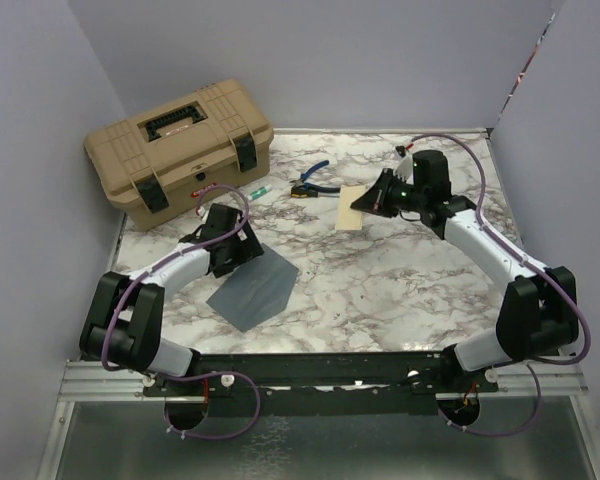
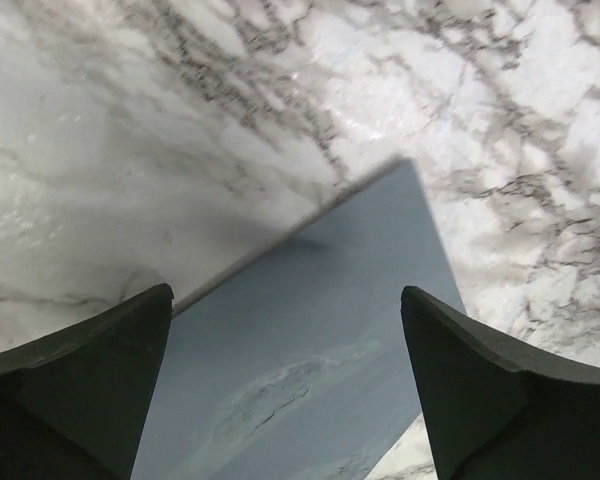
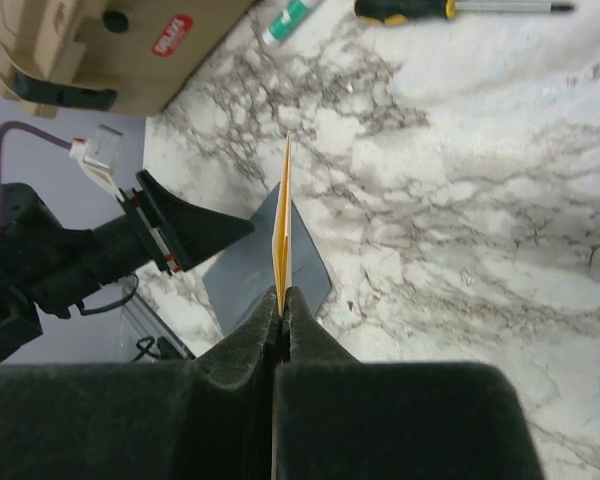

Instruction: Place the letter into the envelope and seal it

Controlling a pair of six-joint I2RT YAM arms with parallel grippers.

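Observation:
The blue-grey envelope (image 1: 252, 289) lies flat on the marble table at front left, its pointed flap toward the near edge. It also shows in the left wrist view (image 2: 310, 370) and the right wrist view (image 3: 242, 275). My left gripper (image 1: 242, 252) hovers open over the envelope's far end, fingers (image 2: 90, 390) spread to either side. My right gripper (image 1: 372, 200) is shut on the cream-tan letter (image 1: 351, 208), holding it above the table at back right. In the right wrist view the letter (image 3: 283, 230) is seen edge-on, rising from the closed fingertips (image 3: 255, 340).
A tan toolbox (image 1: 180, 150) stands at back left. A green-capped marker (image 1: 258, 190) and blue-handled pliers (image 1: 308, 180) lie beside it. A screwdriver (image 3: 450, 8) lies just in front of the pliers. Purple walls enclose the table on three sides.

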